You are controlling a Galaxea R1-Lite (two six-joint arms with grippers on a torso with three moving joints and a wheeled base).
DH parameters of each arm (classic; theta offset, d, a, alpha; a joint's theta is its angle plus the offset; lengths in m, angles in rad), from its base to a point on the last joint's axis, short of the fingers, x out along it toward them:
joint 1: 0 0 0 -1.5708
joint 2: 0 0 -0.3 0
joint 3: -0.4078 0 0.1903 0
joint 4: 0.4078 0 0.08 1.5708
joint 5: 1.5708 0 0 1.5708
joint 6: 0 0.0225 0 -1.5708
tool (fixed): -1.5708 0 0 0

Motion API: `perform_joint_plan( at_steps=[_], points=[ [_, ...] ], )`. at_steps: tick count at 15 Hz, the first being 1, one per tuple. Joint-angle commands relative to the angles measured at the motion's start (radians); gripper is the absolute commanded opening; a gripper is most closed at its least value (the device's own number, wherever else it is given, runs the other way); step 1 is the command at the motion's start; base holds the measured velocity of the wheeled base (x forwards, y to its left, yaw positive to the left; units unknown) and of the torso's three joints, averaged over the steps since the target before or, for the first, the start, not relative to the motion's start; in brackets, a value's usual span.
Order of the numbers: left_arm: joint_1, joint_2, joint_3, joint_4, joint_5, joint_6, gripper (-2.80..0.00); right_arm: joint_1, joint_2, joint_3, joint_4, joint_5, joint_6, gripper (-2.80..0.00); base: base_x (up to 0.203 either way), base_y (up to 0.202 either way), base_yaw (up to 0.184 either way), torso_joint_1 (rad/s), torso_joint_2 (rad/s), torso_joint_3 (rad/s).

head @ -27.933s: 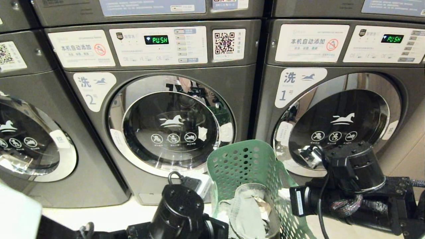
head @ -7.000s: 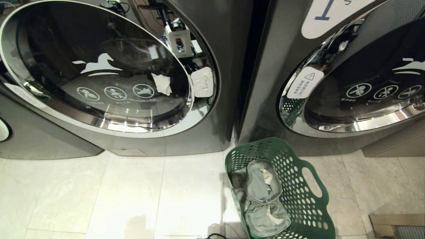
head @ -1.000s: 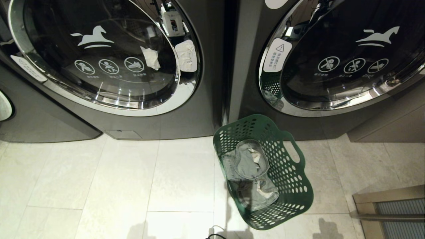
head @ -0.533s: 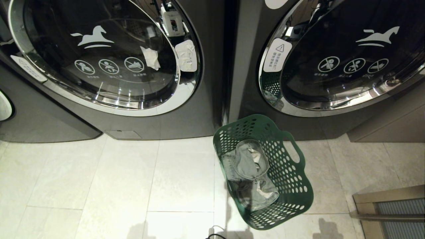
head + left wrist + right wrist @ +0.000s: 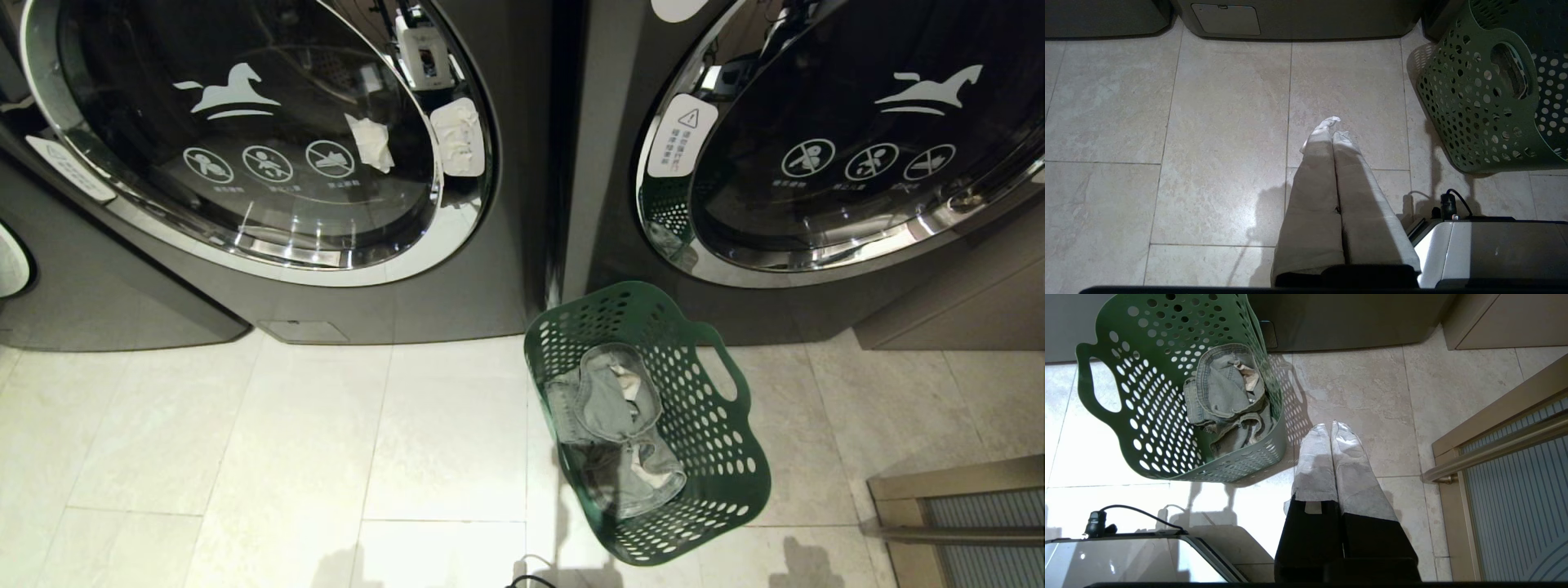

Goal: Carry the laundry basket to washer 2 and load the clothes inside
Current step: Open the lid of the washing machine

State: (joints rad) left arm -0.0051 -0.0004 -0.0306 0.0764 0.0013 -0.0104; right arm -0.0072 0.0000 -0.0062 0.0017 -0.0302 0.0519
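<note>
A green perforated laundry basket (image 5: 718,457) stands on the tiled floor, in front of the gap between the two washers and mostly before the right one. Grey denim clothes (image 5: 612,408) lie inside it. The left machine is washer 2, and its round glass door (image 5: 245,139) is shut. Neither arm is in the head view. My left gripper (image 5: 1333,124) hangs shut and empty over bare tiles, with the basket (image 5: 1478,102) off to one side. My right gripper (image 5: 1331,424) is shut and empty too, just beside the basket (image 5: 1151,416) and its clothes (image 5: 1224,388).
The right washer's door (image 5: 849,139) is shut as well, and a third machine (image 5: 49,310) shows at the far left. A wood-framed panel with a metal rail (image 5: 955,506) stands at the lower right. My own base (image 5: 1490,245) with a black cable lies under the arms.
In the oldest frame the basket was raised between my arms before the washers; now it stands on the floor and the arms are out of the head view. Nothing moved in the last second.
</note>
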Motion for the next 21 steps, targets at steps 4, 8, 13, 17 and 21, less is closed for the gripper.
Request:
perform_joint_plan(
  at_steps=[4, 8, 13, 17, 21],
  points=[
    [-0.001, 0.000, 0.000, 0.000, 0.000, 0.000, -2.80, 0.000, 0.002, 0.000, 0.000, 0.000, 0.000, -2.80, 0.000, 0.000, 0.000, 0.000, 0.00, 0.000],
    [0.001, 0.000, 0.000, 0.000, 0.000, 0.000, -2.80, 0.000, 0.002, 0.000, 0.000, 0.000, 0.000, -2.80, 0.000, 0.000, 0.000, 0.000, 0.00, 0.000],
    [-0.001, 0.000, 0.000, 0.000, 0.000, 0.000, -2.80, 0.000, 0.002, 0.000, 0.000, 0.000, 0.000, -2.80, 0.000, 0.000, 0.000, 0.000, 0.00, 0.000],
    [-0.001, 0.000, 0.000, 0.000, 0.000, 0.000, -2.80, 0.000, 0.002, 0.000, 0.000, 0.000, 0.000, -2.80, 0.000, 0.000, 0.000, 0.000, 0.00, 0.000],
    [0.001, 0.000, 0.000, 0.000, 0.000, 0.000, -2.80, 0.000, 0.002, 0.000, 0.000, 0.000, 0.000, -2.80, 0.000, 0.000, 0.000, 0.000, 0.00, 0.000]
  ],
)
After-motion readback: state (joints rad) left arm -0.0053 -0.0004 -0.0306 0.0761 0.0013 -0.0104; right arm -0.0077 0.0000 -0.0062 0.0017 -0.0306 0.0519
